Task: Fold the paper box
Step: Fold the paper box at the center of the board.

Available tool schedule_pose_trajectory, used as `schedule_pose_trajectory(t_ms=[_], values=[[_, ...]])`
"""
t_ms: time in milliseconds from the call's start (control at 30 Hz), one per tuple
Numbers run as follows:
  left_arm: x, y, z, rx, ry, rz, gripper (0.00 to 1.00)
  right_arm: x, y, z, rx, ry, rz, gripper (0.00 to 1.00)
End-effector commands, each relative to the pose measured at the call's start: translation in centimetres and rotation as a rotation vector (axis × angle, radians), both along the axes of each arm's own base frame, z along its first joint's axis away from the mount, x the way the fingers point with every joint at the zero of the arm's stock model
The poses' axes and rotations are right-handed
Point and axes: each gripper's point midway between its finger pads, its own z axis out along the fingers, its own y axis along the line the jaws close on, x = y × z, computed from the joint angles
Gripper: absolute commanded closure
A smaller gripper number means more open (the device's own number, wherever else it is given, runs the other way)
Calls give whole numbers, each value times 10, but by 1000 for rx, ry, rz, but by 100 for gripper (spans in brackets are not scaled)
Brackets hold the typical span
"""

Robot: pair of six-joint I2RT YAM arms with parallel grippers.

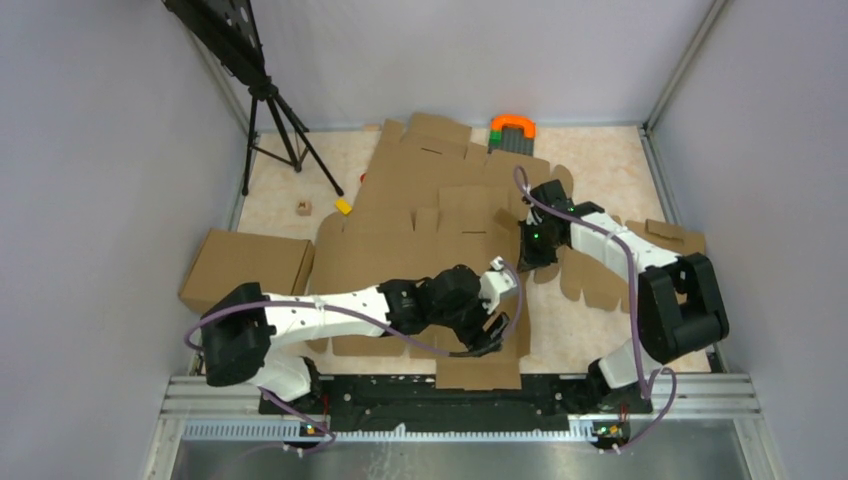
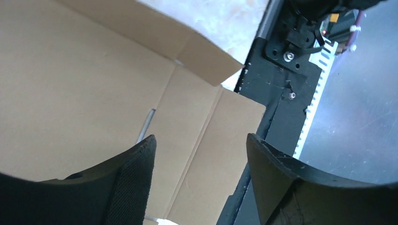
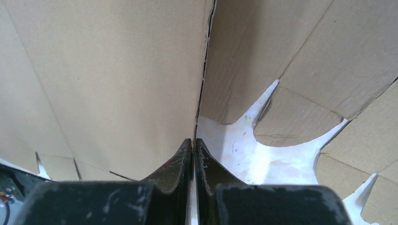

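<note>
2 arms reach over the table. The left arm lies low, stretched rightward from its base, and its wrist bends toward the near rail [image 1: 400,385]. The left gripper [image 2: 199,140] hangs with its jaws well apart and nothing between them, above a near flap of the paper box [image 1: 400,250]. The right arm rises from its base, folds at the elbow and runs back-left. The right gripper [image 3: 194,140] points down with its fingers [image 3: 176,164] pressed together, tips at the edge of an upturned panel beside the scalloped tabs. I cannot tell whether any cardboard is nipped between them.

The paper box lies mostly flat in the middle of the table, partly under both arms. 1 tab reaches over the near rail between the bases, and the sheet's left edge is just beside a plain cardboard slab [image 1: 245,265]. Its long axis seems to run from near to far, though I cannot tell where it ends against the cardboard behind it.
</note>
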Motion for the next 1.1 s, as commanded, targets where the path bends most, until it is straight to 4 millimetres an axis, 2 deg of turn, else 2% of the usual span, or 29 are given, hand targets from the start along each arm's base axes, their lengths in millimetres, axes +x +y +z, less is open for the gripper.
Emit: schedule_pose_trajectory(t_ms=[0,67,233,433,600,700,900,1067], values=[[-6,-27,21,-73,-167,-84,24,7,5,7,-61,-5,8,97],[-13,-36,22,-88,-189,-98,3,7,8,8,-60,-6,12,97],[-26,-58,18,-93,-182,-130,1,7,13,9,-56,-4,18,97],[-19,-78,-5,16,-228,-34,1,9,15,11,-56,-12,14,97],[-21,-90,-18,64,-243,-19,1,9,16,10,-55,-8,17,97],[-16,-88,-24,120,-265,-8,10,7,16,9,-55,-5,22,97],[-7,-62,-37,226,-313,7,29,7,15,9,-63,-6,31,97],[-3,-46,-42,258,-330,14,39,7,16,8,-61,-6,39,97]])
